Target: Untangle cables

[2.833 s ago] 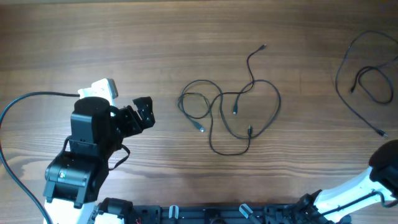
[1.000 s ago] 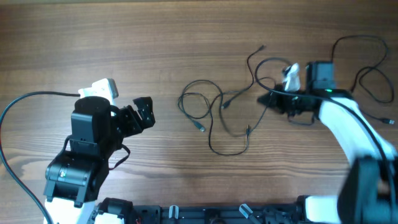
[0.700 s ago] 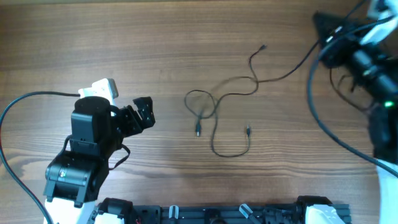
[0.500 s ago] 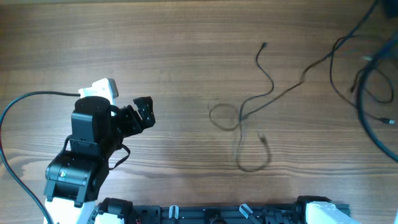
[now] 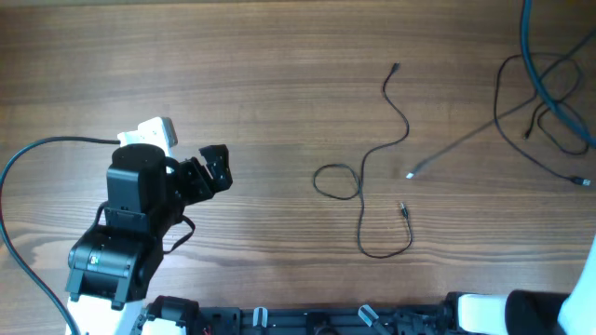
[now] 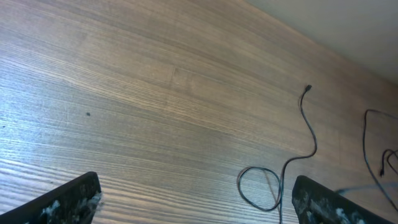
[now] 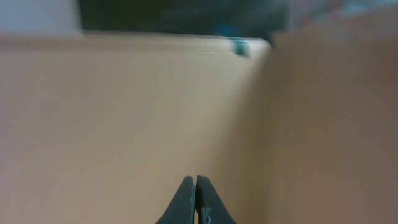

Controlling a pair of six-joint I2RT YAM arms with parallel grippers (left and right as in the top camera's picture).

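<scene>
The left end effector point(image 5: 217, 167) is held fully open at the left side of the wooden worktop point(image 5: 233, 56), and nothing is gripped by it. In the left wrist view its two fingers point(image 6: 68, 200) are seen at the bottom corners, with wood and a looped black cord seen between them. The right end effector point(image 7: 196, 200) is seen only in its own wrist view, where the fingertips are pressed together against a blurred pale background. No cord can be made out between them, so whether anything is pinched cannot be told.

The cables point(image 5: 361, 186) are spread over the centre and right of the worktop, well apart from the left end effector. One thin black cord point(image 5: 407, 132) is laid out from a plug near the top and is wound down to a small closed loop point(image 5: 316, 180). Below the loop it is curved round in a hook (its other plug end lies just right of the hook). A second cord point(image 5: 453, 147) is seen as a blurred, nearly straight line. It is drawn from a light plug tip near the middle up toward the right, where a looser bunch of loops point(image 5: 540, 112) lies near the right edge. That bunch is crossed at the upper right corner by a thicker dark arm cable point(image 5: 529, 46). Part of the white right arm point(image 5: 582, 302) is shown at the lower right corner.
</scene>
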